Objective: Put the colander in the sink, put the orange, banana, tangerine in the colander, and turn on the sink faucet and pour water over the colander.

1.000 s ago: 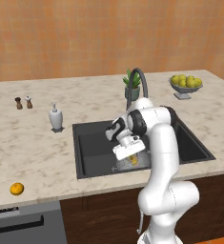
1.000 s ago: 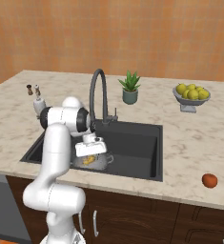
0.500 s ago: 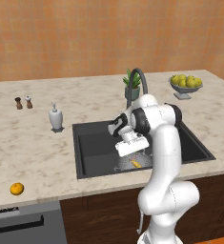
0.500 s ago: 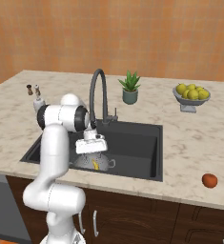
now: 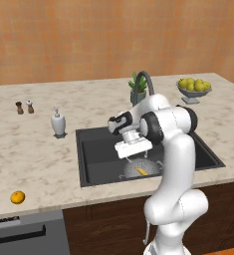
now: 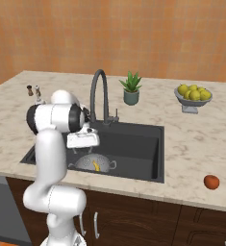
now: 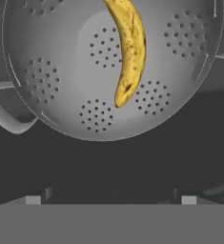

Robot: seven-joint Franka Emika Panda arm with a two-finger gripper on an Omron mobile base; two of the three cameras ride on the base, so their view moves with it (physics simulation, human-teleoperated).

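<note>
With the banana [image 7: 128, 47] lying in the colander [image 7: 61, 71], the tool [image 7: 111, 199], fingers apart and empty, should lift straight clear before fetching the orange [image 5: 17, 197].

Base views flank the sink [image 5: 93, 149]; hand view looks closely into the colander [image 7: 51, 66].

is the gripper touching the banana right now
Apart. The hand view shows the banana lying in the colander, well beyond the gripper.

Marbled beige counter [image 5: 34, 164] holding a sunken dark sink [image 5: 96, 159], soap bottle [image 5: 58, 123], two shakers [image 5: 24, 107], potted plant [image 6: 131, 89], fruit bowl [image 6: 193, 96], orange [image 5: 18, 197], tangerine [image 6: 211, 181]
</note>
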